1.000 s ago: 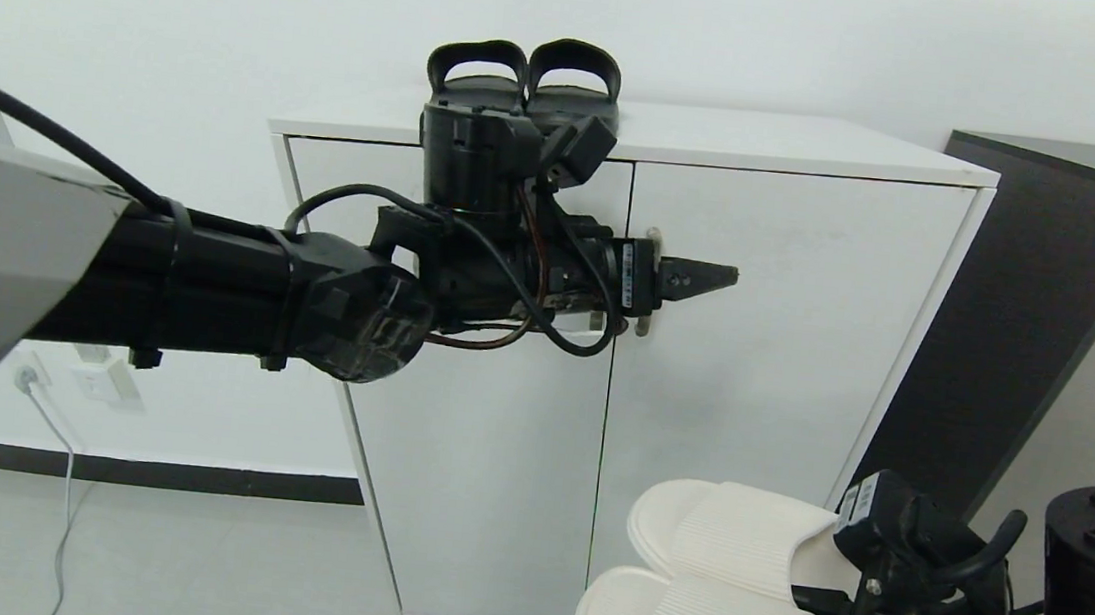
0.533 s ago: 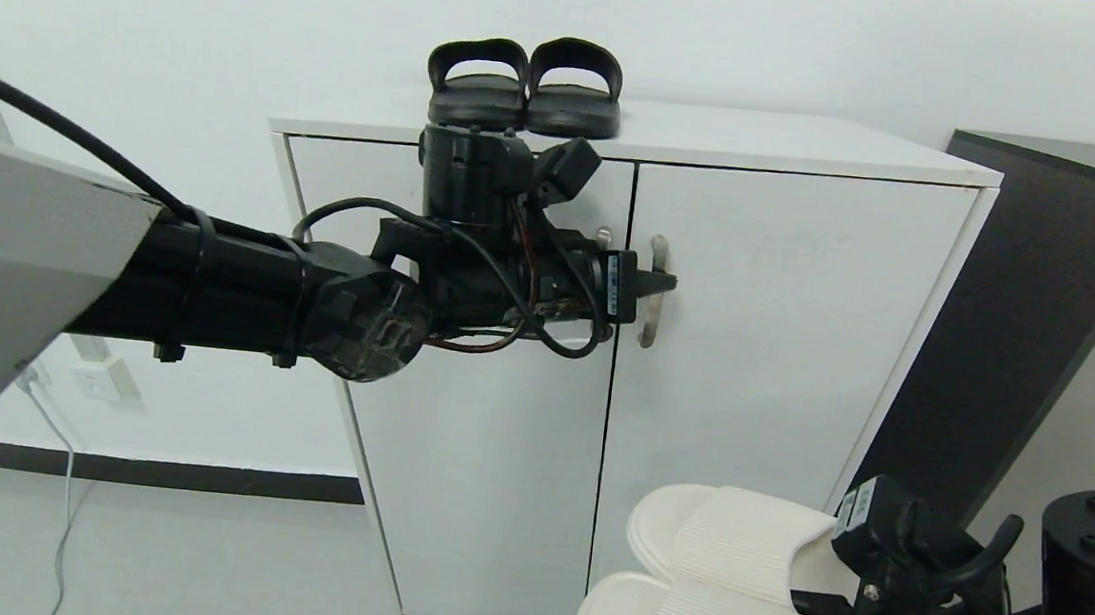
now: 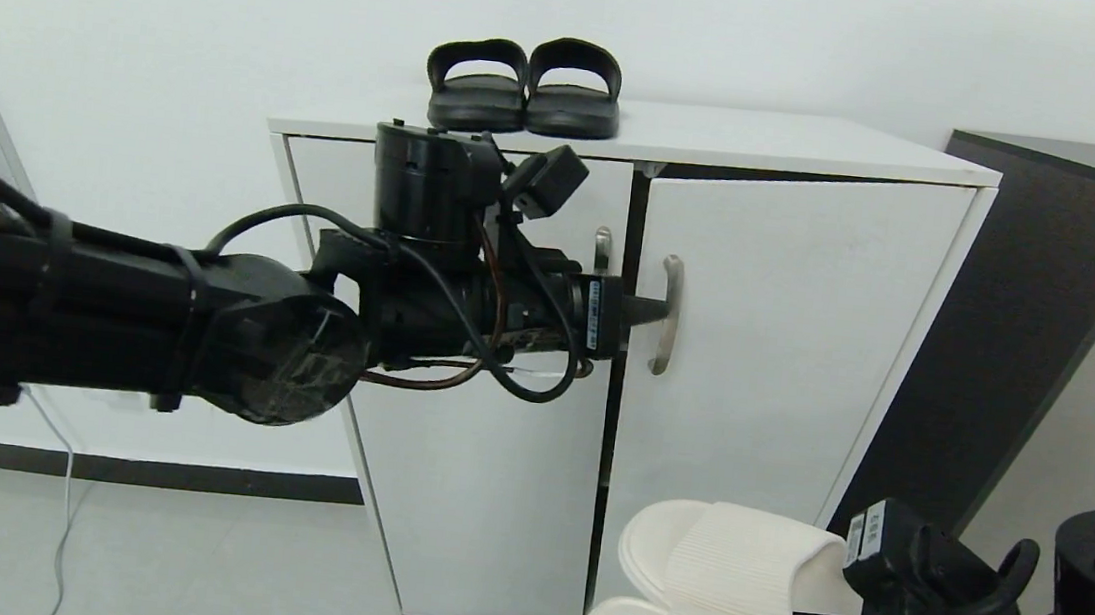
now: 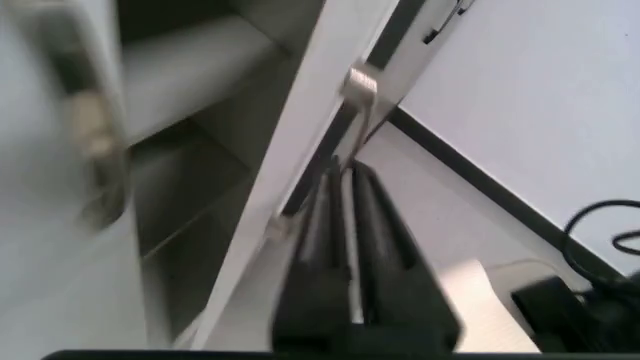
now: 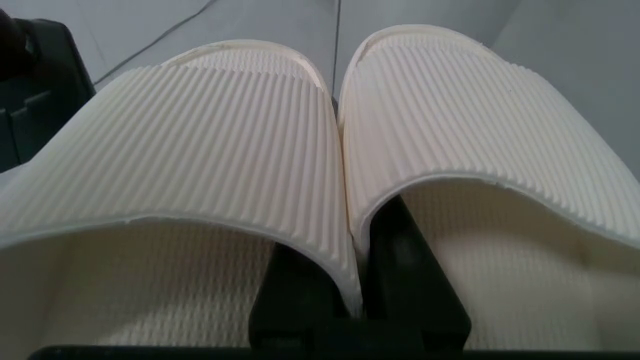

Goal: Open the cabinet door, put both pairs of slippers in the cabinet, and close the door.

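The white cabinet (image 3: 784, 144) has two doors. My left gripper (image 3: 655, 313) is shut on the right door's metal handle (image 3: 674, 269), and that door (image 3: 784, 350) stands slightly ajar with a dark gap along its top and hinge-free edge. In the left wrist view the fingers (image 4: 385, 225) clamp the handle bar (image 4: 358, 85), and shelves (image 4: 190, 60) show inside. A black pair of slippers (image 3: 526, 84) rests on the cabinet top. Low at the right, my right gripper (image 5: 352, 285) is shut on the white pair of slippers (image 3: 722, 586), pinching their two inner sides (image 5: 345, 150) together.
A dark grey unit (image 3: 1028, 324) stands right beside the cabinet on the right. The left door's handle (image 3: 601, 249) sits just behind my left wrist. A wall socket cable (image 3: 67, 502) hangs at the lower left above open grey floor.
My left gripper drew back from beyond the handle, shut on the right door's handle and pulled. The door went from flush to slightly ajar. The right arm with the white slippers barely shifted.
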Tool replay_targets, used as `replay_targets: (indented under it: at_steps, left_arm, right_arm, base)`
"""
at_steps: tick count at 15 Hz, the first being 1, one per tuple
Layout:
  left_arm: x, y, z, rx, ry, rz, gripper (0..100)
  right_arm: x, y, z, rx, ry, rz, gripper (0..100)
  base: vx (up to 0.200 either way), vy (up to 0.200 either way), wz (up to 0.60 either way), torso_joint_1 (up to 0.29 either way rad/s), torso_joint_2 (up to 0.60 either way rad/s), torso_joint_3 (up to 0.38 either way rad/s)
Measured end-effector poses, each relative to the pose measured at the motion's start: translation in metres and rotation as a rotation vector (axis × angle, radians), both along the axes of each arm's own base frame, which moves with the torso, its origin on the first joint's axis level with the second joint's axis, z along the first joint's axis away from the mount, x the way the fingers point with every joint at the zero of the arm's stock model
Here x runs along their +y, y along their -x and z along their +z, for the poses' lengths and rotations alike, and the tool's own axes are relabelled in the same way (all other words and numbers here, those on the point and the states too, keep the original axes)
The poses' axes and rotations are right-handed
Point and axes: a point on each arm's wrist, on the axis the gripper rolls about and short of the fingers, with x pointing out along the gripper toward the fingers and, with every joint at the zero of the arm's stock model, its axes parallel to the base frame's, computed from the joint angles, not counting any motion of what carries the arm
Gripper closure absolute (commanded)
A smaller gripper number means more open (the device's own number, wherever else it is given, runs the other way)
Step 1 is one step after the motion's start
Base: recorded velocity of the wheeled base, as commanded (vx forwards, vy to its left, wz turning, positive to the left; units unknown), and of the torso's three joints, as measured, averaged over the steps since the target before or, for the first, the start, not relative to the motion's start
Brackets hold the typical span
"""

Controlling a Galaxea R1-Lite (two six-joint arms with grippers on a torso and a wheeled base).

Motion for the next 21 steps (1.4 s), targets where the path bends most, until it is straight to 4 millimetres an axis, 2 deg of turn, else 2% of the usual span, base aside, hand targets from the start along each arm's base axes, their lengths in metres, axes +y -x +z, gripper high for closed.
replay_targets:
  at_steps: [4,6,10,16,21]
  left_arm:
    - [0.014,0.032,0.011,-0.010,0.007,-0.017,100]
    - [0.022,0.034,0.018,-0.033,0.027,0.001,100]
    - [0.030,0.013,0.022,-0.044,0.081,0.063,100]
    - [0.015,-0.021,0.018,-0.051,0.089,0.079,100]
    - [0.008,-0.034,0.012,-0.047,0.087,0.074,100]
  right_arm:
    - [0.000,0.000,0.000,0.000,0.002,0.001,100]
    - [0.000,0.001,-0.001,0.000,0.004,0.002,100]
    - [0.000,0.001,-0.001,-0.002,0.005,0.001,100]
    - [-0.001,0.001,-0.002,-0.024,0.025,0.009,100]
    - [0.000,0.002,-0.003,-0.025,0.031,0.014,100]
  base:
    - [0.000,0.000,0.00,0.000,0.00,0.000]
    - [0.000,0.000,0.00,0.000,0.00,0.000]
    - [0.000,0.000,0.00,0.000,0.00,0.000]
    - [0.000,0.000,0.00,0.000,0.00,0.000]
    - [0.000,0.000,0.00,0.000,0.00,0.000]
